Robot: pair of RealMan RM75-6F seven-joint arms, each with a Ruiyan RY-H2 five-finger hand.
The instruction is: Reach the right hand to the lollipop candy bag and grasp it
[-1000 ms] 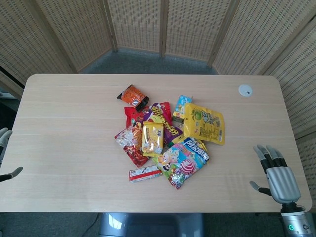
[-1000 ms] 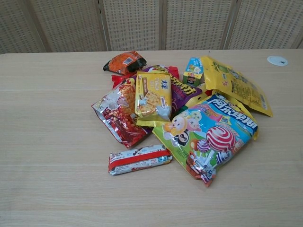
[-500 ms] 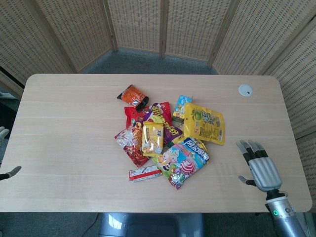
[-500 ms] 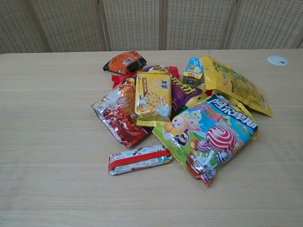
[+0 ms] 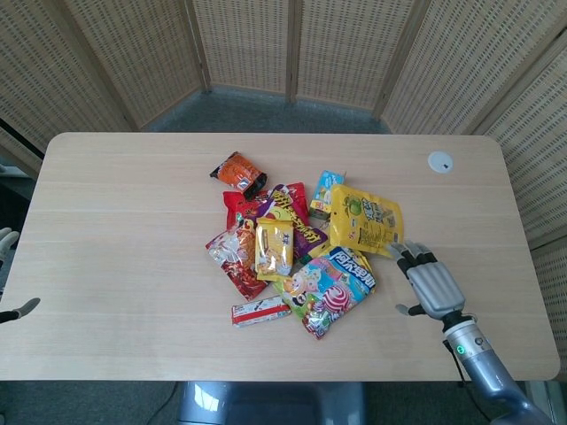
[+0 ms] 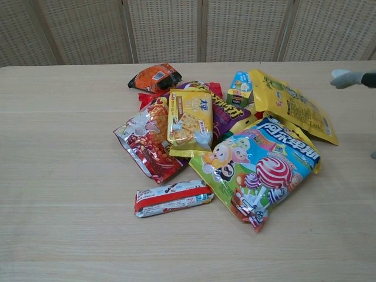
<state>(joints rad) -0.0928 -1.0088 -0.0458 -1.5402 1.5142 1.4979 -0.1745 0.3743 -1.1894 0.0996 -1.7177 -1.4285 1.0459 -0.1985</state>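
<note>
Grey and silver, your right hand (image 5: 431, 285) hangs over the table (image 5: 124, 230) just to the right of the snack pile, fingers spread apart and holding nothing. The fingertips (image 5: 410, 252) sit close to the lower edge of the yellow bag (image 5: 367, 221), though from the head view you can't really tell if they touch it. In the chest view only a fingertip or so pokes in at the right edge. The lollipop candy bag (image 5: 330, 288) lies flat at the front right of the pile, near the hand but apart from it, its top corner tucked against the yellow bag. Your left hand (image 5: 11, 276) barely shows at the left edge, fingers look apart, nothing in them.
</note>
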